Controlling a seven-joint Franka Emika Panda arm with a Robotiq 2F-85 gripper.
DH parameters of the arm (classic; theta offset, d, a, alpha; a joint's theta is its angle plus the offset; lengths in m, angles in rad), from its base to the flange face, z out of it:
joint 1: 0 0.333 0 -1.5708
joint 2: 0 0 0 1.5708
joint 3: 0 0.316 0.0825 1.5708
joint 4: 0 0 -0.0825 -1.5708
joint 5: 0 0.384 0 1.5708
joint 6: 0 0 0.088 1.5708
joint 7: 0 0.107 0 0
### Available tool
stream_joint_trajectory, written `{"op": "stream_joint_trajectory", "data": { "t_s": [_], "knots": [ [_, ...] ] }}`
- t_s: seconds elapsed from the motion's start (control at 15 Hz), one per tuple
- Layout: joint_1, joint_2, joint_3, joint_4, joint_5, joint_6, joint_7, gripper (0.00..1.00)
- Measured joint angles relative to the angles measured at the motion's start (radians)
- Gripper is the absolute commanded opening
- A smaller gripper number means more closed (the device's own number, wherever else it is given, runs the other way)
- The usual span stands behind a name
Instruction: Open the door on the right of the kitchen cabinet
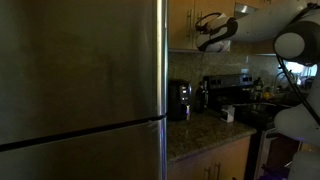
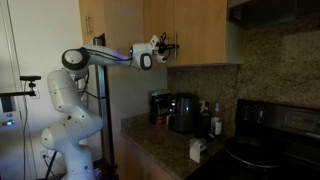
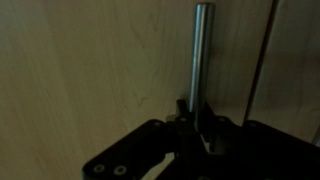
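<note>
Though plain and flat — honey-brown wooden door (image 3: 90,70), its slim silver handle (image 3: 203,50) pinched by the gripper (image 3: 197,125).

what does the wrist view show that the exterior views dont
Only the wrist view: the silver handle close up, with the gripper shut on one end of it. Only an exterior view: the robot arm, an air fryer on the granite worktop, a steel fridge. Both: the wooden cabinet door and the gripper at it.
</note>
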Motion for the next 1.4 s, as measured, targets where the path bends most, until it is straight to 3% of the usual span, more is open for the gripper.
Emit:
{"op": "stream_joint_trajectory", "data": {
  "t_s": [0.27,0.6,0.8,1.13,1.4],
  "knots": [
    [0.000,0.000,0.000,0.000,0.000,0.000,0.000,0.00],
    [0.216,-0.150,-0.223,-0.161,0.151,-0.017,-0.013,0.00],
    [0.297,-0.256,-0.314,-0.270,0.228,-0.007,-0.053,0.00],
    [0.253,-0.365,-0.315,-0.336,0.287,-0.007,-0.060,0.00],
    [0.248,-0.458,-0.359,-0.417,0.310,-0.008,-0.065,0.00]
  ]
}}
